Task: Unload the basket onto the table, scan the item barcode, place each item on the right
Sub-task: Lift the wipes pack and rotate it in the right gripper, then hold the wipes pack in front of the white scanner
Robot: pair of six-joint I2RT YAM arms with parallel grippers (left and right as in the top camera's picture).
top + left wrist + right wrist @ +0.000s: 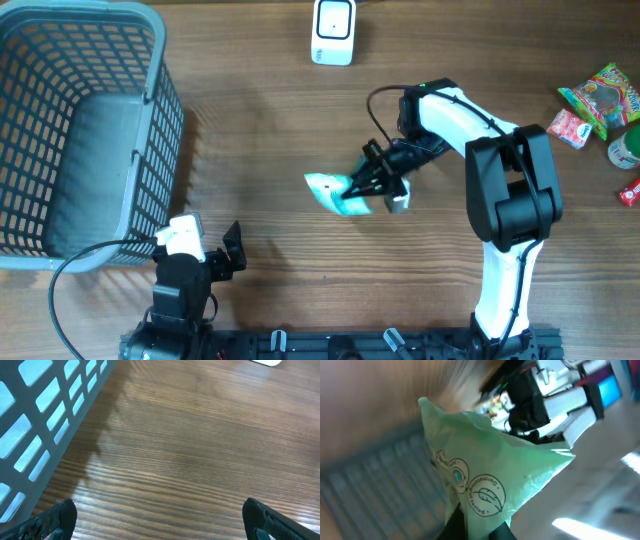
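Transport step: right hand (368,183), clamped on the pale green packet (335,192) over mid-bench (260,130), should next present it to the white scanner (333,32); left hand (212,247) waits open beside the basket (165,120).

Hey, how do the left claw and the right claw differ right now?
The left claw is wide open and empty; the right claw is shut on a green packet. The left claw sits by the basket, the right claw over the middle of the table. Both are black.
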